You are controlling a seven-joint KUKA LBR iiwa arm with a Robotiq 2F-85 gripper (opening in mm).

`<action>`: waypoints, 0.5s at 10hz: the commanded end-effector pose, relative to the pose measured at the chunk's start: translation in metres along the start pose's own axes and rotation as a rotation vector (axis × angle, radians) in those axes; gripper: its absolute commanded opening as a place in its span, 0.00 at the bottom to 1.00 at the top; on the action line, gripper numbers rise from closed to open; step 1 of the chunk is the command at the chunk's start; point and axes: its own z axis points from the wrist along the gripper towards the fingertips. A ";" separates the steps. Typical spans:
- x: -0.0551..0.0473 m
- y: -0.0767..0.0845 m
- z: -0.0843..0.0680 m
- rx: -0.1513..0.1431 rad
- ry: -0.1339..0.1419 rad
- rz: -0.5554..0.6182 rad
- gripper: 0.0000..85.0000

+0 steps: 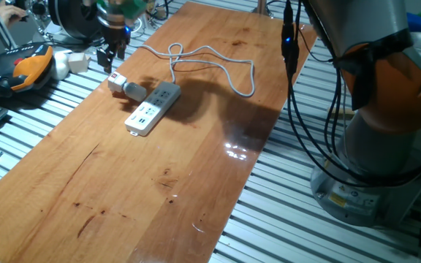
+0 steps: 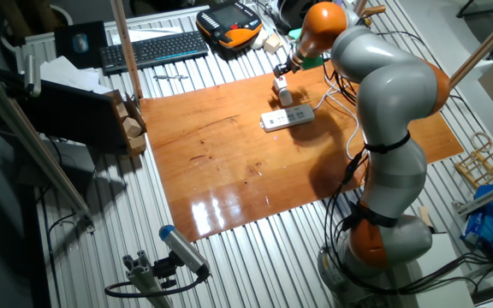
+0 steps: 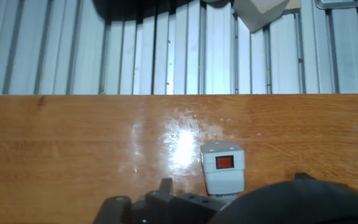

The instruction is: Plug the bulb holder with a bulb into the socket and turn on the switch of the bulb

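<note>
The bulb holder [image 1: 117, 82] is a small white block lying on the wooden table near its far left edge, with the stubby bulb [image 1: 134, 91] joined to it and pointing at the socket. The socket [image 1: 153, 108] is a long white power strip right beside it, and its cord [image 1: 218, 67] loops away behind. My gripper [image 1: 112, 58] hangs just above the bulb holder, fingers apart and empty. In the hand view the holder [image 3: 224, 177] shows its red switch [image 3: 224, 162] facing up; the bulb is hidden by the hand. The other fixed view shows the gripper [image 2: 282, 72] over the holder [image 2: 282, 88] and the socket [image 2: 288, 118].
Beyond the table edge lies a slatted metal bench [image 3: 135, 50] with a white box [image 1: 76, 62], an orange teach pendant [image 1: 28, 69] and a keyboard [image 2: 152, 47]. The arm's base [image 1: 371, 146] stands to the right of the table.
</note>
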 end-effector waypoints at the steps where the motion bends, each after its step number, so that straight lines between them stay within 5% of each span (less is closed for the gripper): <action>1: 0.001 0.000 0.006 0.001 -0.008 -0.005 0.80; 5: 0.002 0.000 0.013 0.013 0.011 -0.016 0.80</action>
